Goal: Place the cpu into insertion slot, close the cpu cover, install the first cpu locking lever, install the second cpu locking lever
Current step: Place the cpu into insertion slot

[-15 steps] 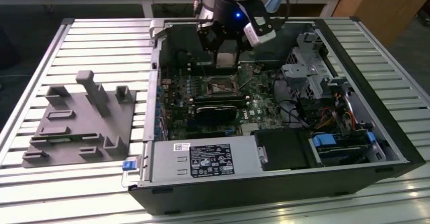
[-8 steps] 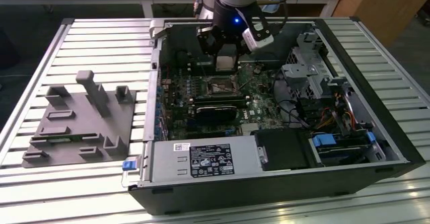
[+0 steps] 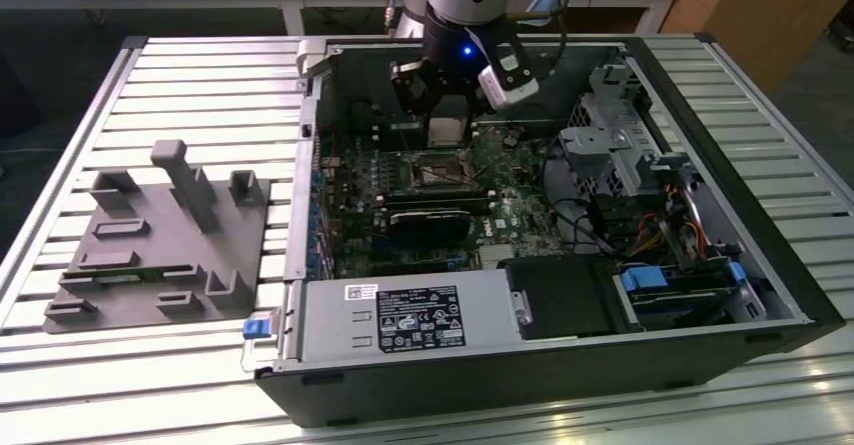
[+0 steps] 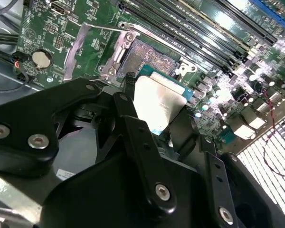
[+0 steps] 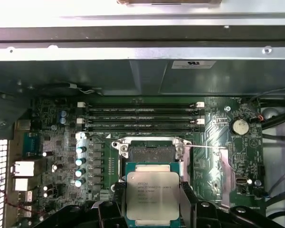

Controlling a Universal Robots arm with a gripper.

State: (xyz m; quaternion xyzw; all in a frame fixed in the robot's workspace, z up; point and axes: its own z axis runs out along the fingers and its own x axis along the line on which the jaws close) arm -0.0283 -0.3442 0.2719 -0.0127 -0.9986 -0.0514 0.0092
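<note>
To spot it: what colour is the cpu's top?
The cpu is silvery-grey, green-edged; best in the first wrist view.

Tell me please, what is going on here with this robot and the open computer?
The robot's hand holds the cpu by two opposite edges, with its metal top visible in the first wrist view. It hangs over the green motherboard inside the open computer case, near the insertion slot. The slot is uncovered and empty, so the cpu is not yet placed.
</note>
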